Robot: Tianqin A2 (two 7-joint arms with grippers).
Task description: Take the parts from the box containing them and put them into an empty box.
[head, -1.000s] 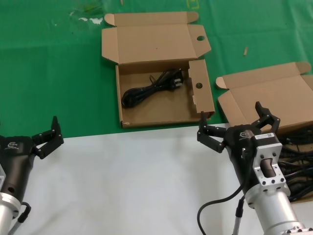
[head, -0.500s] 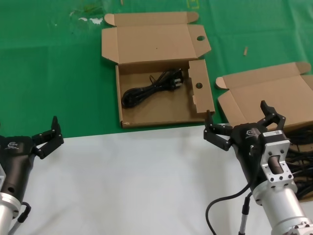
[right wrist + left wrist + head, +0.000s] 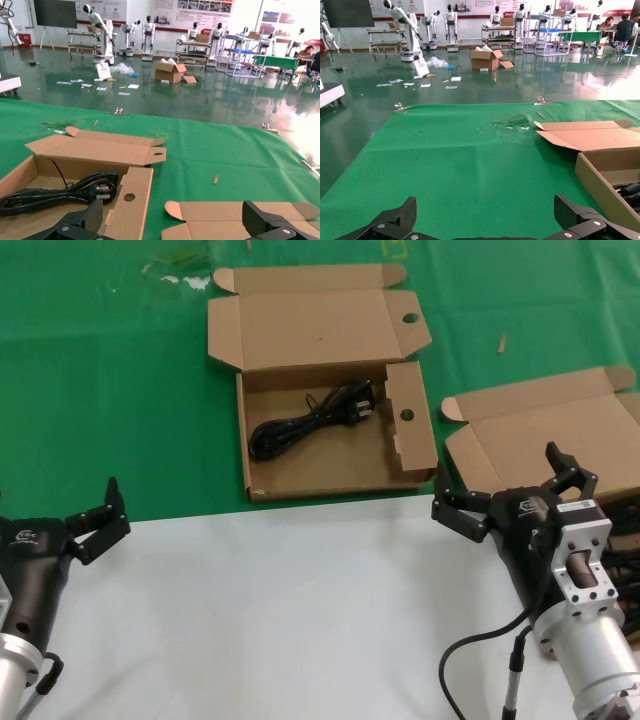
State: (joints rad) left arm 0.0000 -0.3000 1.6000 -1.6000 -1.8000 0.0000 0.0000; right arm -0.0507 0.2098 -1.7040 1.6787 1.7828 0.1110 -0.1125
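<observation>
Green cloth covered the far half of the tabletop (image 3: 120, 390), with a white sheet over the near half where both arms waited. Behind it, the wrist views showed a wide hall with a glossy floor and other robots on stands.

Two shallow cardboard boxes lay open on the green. The box with round-holed flaps (image 3: 330, 430) sat in the middle, its lid folded back flat and its stepped inner flap standing at the right side, probably so the tray stayed clear for dropping things in. One black cable (image 3: 310, 418) already lay coiled inside it, plug toward the holed flap. The plain-lidded box (image 3: 560, 440) sat at the right edge, lid also thrown back; a tangle of more cables (image 3: 610, 570) showed at the right, behind the right arm, mostly hidden by it.

The right pincer (image 3: 515, 495) hovered by the near left corner of the plain-lidded box's thrown-back lid, fingers spread wide and holding nothing, pointed forward and low. That stance suggested it was lining up for another cable, though it was not yet over the tangle. The left pincer (image 3: 95, 515) sat parked at the near left over the white sheet, also spread apart and empty, well away from both boxes
</observation>
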